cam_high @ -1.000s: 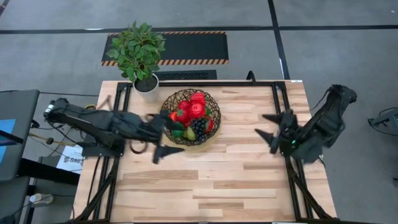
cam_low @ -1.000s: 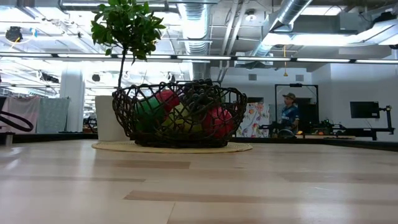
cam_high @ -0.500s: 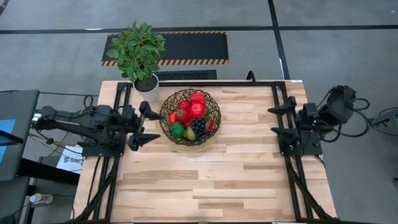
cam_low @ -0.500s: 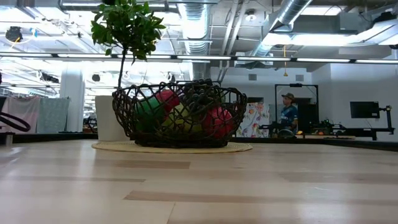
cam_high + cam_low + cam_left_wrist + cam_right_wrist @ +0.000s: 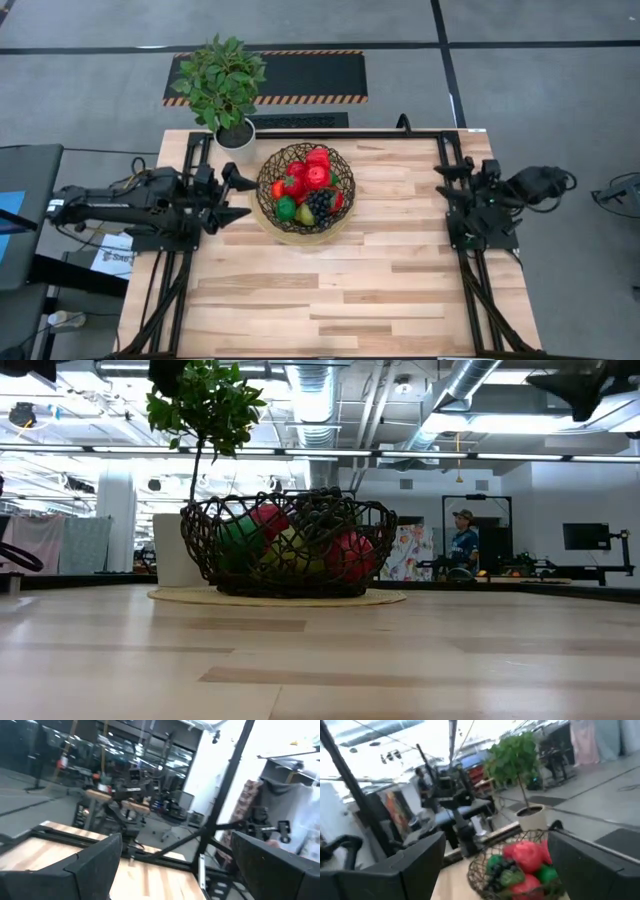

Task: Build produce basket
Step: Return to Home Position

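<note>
The basket (image 5: 345, 172) stands on its tan base toward the far edge of the surface (image 5: 340, 290), somewhat nearer the left edge than the right. The produce (image 5: 308, 185) is heaped inside it: red pieces (image 5: 317, 165) on the far side, a green piece (image 5: 286, 208), the dark grape bunch (image 5: 320, 203) and the yellow-green pear (image 5: 305, 215) toward the near rim. We find no fruit or vegetable lying loose on the wood, so we judge the filling done. What is left, as we read it, is only for the arms to fold to their rest pose. The left gripper (image 5: 236, 199) hangs over the left edge, just beside the basket but not touching it, its fingers spread and holding nothing. The right gripper (image 5: 447, 182) is at the right edge, well apart from the basket, its fingers likewise spread and empty. A white pot with a leafy plant (image 5: 236, 135) stands at the far left corner, near the basket.
</note>
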You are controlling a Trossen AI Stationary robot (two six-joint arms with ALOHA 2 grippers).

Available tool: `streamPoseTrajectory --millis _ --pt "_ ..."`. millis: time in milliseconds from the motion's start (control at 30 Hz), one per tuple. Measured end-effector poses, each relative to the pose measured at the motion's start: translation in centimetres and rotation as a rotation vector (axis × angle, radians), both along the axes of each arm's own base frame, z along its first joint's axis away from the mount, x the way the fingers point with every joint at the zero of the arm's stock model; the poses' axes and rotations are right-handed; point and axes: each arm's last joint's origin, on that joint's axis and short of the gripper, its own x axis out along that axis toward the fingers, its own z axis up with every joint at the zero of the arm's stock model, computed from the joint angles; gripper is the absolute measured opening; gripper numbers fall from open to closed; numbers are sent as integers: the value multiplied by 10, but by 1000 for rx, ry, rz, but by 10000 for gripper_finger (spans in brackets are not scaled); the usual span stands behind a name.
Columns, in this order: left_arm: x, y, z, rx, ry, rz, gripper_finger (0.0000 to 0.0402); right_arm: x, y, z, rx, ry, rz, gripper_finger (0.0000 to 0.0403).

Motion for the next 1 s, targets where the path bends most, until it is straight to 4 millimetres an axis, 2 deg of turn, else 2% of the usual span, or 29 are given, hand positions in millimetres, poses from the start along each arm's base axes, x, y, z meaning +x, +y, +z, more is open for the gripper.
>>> streamPoseTrajectory --millis 133,233,300,400,467,633,833,1000 --pt "2 2 -8 -5 14 -1 359 3 1 -8 35 58 4 368" --pt "4 4 -26 -28 38 41 359 12 4 -35 37 176 -36 368" --pt "5 5 -43 -48 39 49 359 14 5 -38 68 157 -41 368" --pt "1 4 -65 -76 -12 28 359 23 8 -57 61 198 -43 368" --pt "-2 4 -78 -88 -55 13 359 27 10 -62 56 188 -37 368" --pt "-11 3 -104 -117 -92 -5 359 38 16 -78 -11 179 72 368" --pt "-11 3 -106 -81 -58 -61 359 42 17 -77 -113 111 144 368" --pt "-17 10 -85 -76 -147 -121 359 35 11 -57 -146 79 123 368"
